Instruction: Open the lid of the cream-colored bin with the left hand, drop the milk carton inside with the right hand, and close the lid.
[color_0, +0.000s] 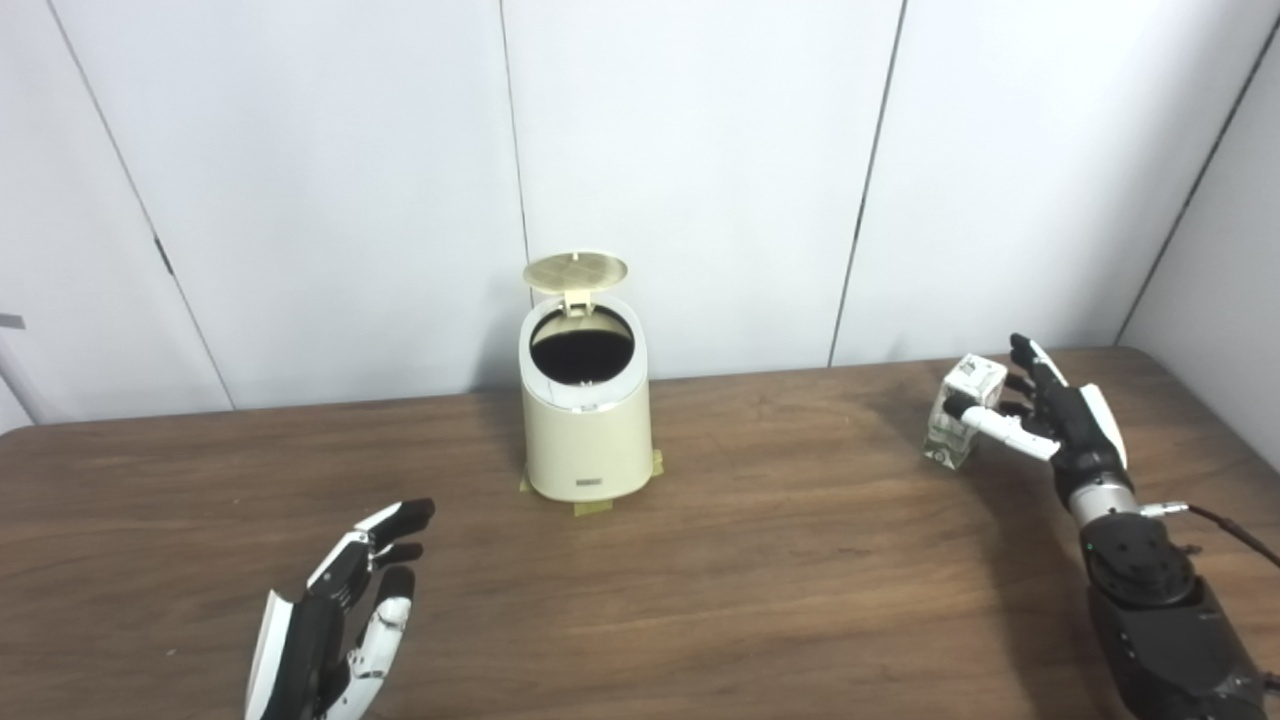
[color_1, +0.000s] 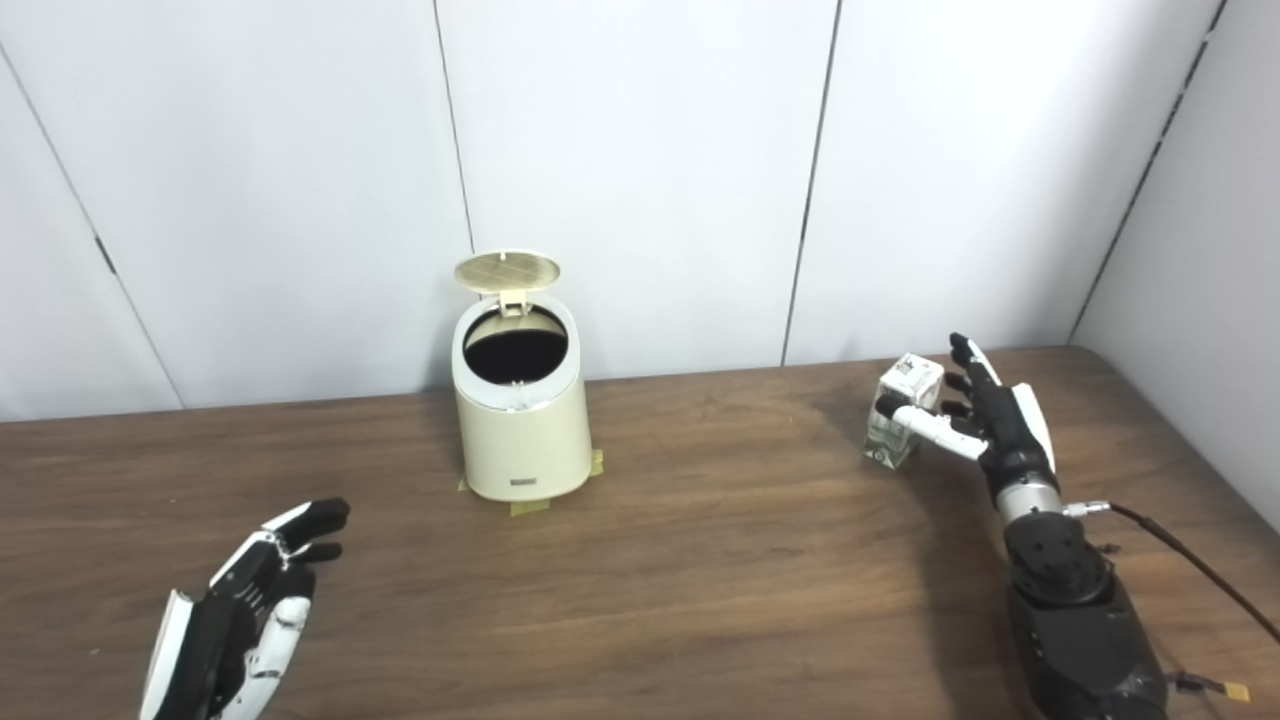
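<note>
Lid (color_0: 576, 268) is up, bin (color_0: 585, 420) gaping at the far middle of the desk (color_0: 780, 560). My right robot hand (color_0: 1050, 415) is clamped on the carton (color_0: 965, 408), far right, tilted and seemingly just off the wood. My left robot hand (color_0: 340, 620) waits near left, fingers apart, holding nothing. The job now: carry the carton left, keep it high enough to clear the rim, centre over the dark mouth before letting go.

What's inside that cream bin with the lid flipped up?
The cream bin stands with its lid up, and its mouth shows only darkness. No contents are visible; the bottom is hidden in shadow.
</note>
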